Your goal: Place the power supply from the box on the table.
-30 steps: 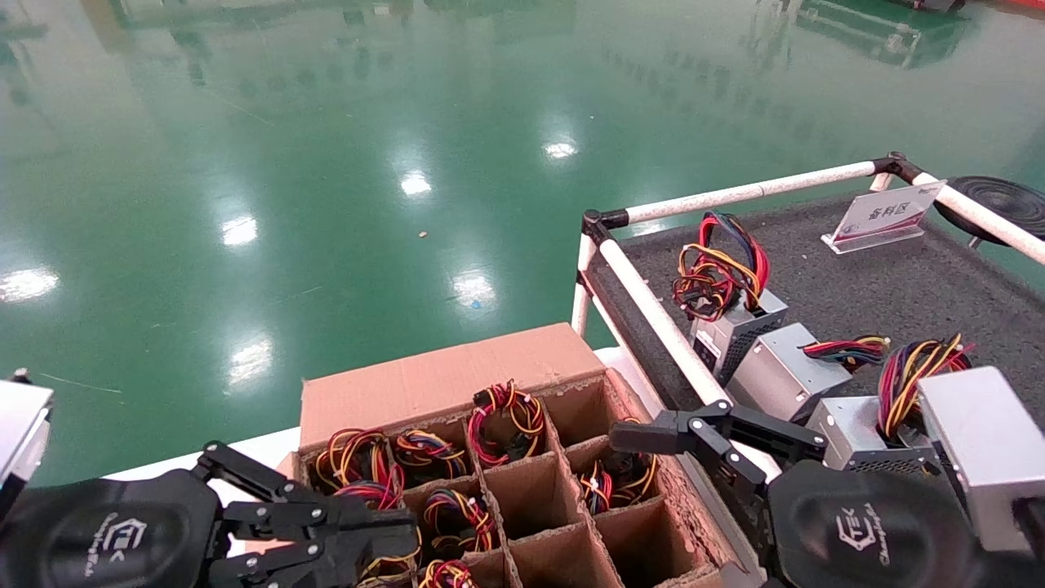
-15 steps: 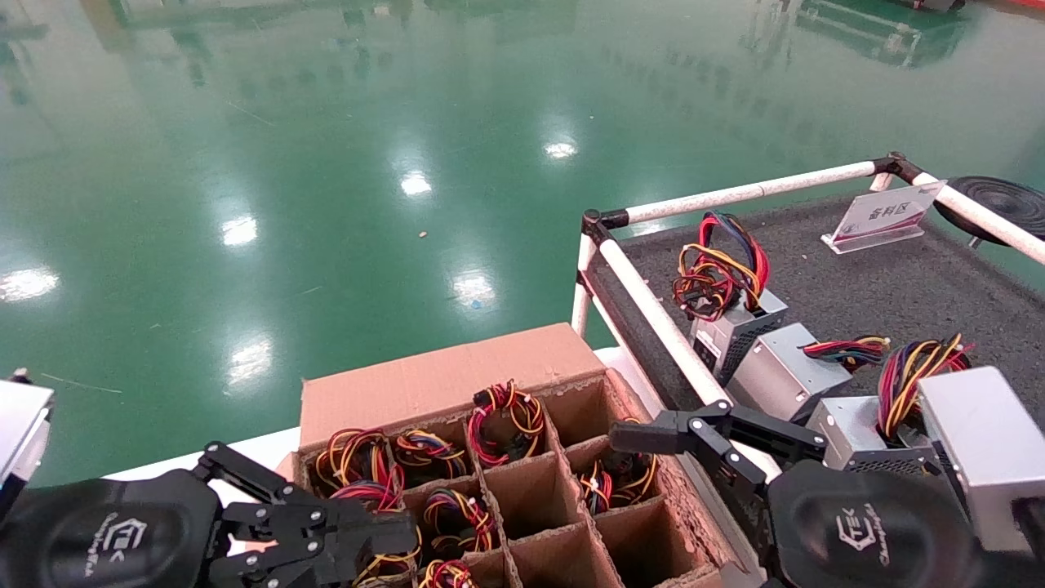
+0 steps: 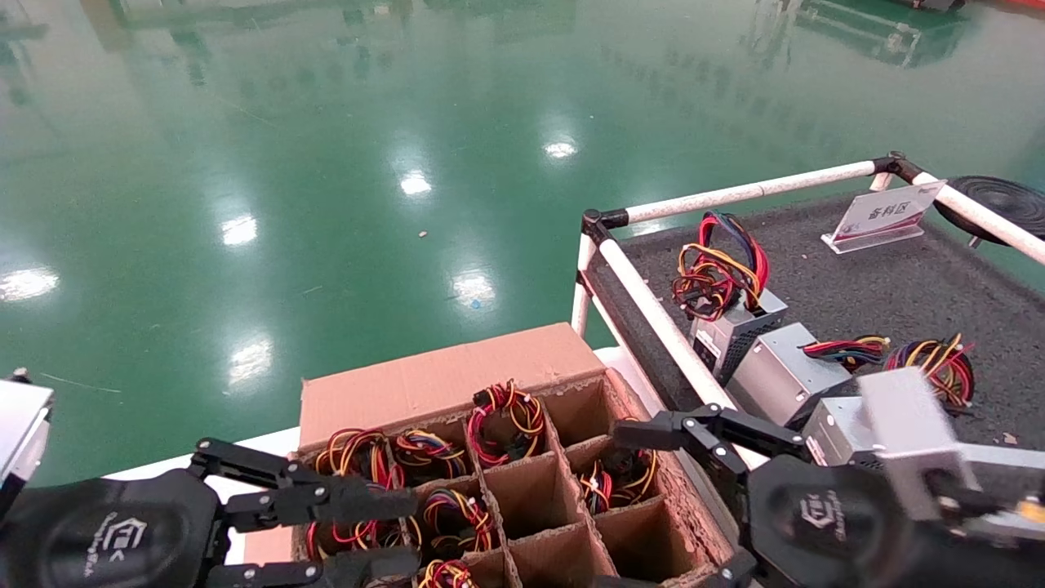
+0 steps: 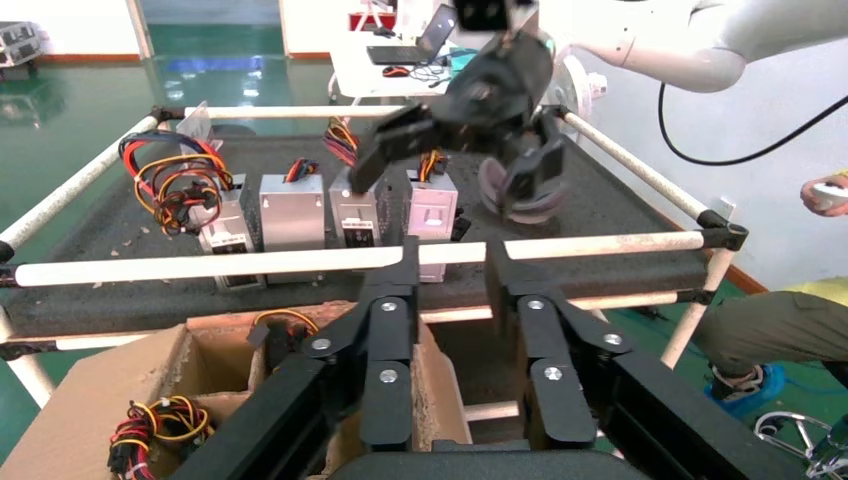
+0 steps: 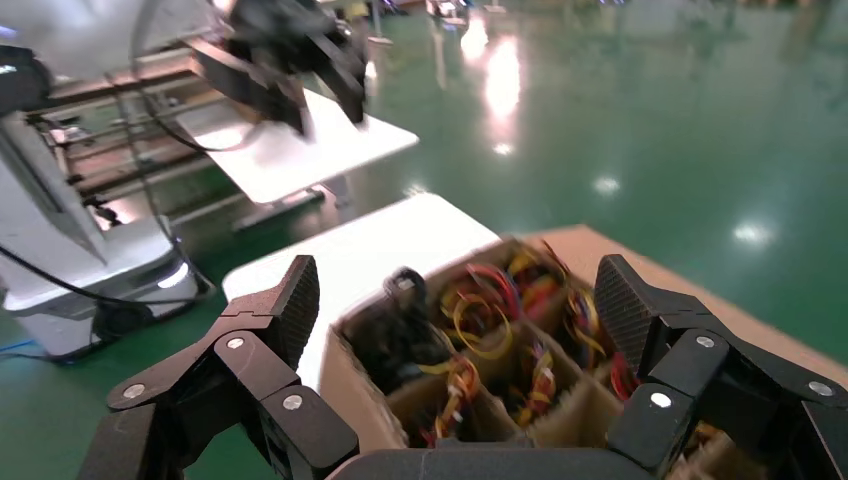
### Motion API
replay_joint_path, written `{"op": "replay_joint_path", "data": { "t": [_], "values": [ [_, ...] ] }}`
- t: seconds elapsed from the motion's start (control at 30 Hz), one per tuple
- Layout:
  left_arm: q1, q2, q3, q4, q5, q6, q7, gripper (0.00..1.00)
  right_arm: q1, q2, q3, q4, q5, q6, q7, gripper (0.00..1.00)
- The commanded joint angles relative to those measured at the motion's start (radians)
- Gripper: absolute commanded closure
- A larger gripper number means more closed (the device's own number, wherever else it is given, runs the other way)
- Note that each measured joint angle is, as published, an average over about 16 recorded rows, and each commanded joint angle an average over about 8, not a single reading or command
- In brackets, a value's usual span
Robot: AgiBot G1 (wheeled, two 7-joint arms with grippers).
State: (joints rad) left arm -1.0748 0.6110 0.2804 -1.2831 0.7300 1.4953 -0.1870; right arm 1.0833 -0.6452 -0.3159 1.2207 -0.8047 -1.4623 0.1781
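The box [image 3: 457, 377] is a worn cardboard carton with divider cells, at the bottom centre of the head view. Power supplies stand in its cells; only their looped red, orange and yellow wires [image 3: 506, 418] show, and the metal bodies are hidden. My right gripper [image 3: 618, 506] hangs open over the box's right-hand cells, above one wire bundle [image 3: 616, 478]. Its wrist view shows the box [image 5: 480, 340] between the empty spread fingers of the right gripper [image 5: 458, 310]. My left gripper [image 3: 408, 531] is open and empty over the box's left cells. The table [image 3: 857, 278] lies to the right.
Several power supply units [image 3: 784, 367] stand in a row on the table by its white pipe rail [image 3: 653, 318], one with blue wires [image 3: 722, 261]. A sign [image 3: 886, 216] and a black disc [image 3: 1004, 200] are at the back. A green floor surrounds everything.
My left gripper's fingers have spread from nearly shut to partly open. My right wrist has turned and shifted a little toward the box, its gripper still open.
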Motion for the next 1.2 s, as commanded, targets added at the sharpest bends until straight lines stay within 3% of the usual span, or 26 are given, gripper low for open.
{"op": "replay_joint_path", "data": {
  "t": [0.03, 0.37, 0.77, 1.2],
  "values": [
    [0.000, 0.000, 0.000, 0.000, 0.000, 0.000, 0.000, 0.00, 0.000, -0.009, -0.010, -0.016, -0.022, 0.013, 0.000, 0.00],
    [0.000, 0.000, 0.001, 0.000, -0.001, 0.000, 0.001, 0.00, 0.113, -0.099, -0.085, -0.164, -0.166, -0.013, -0.068, 0.00],
    [-0.001, -0.001, 0.002, 0.000, -0.001, -0.001, 0.001, 0.00, 0.307, -0.276, -0.168, -0.486, -0.336, -0.007, -0.216, 0.00],
    [-0.001, -0.001, 0.003, 0.000, -0.002, -0.001, 0.001, 0.00, 0.424, -0.431, -0.214, -0.794, -0.422, 0.022, -0.388, 0.00]
  ]
}}
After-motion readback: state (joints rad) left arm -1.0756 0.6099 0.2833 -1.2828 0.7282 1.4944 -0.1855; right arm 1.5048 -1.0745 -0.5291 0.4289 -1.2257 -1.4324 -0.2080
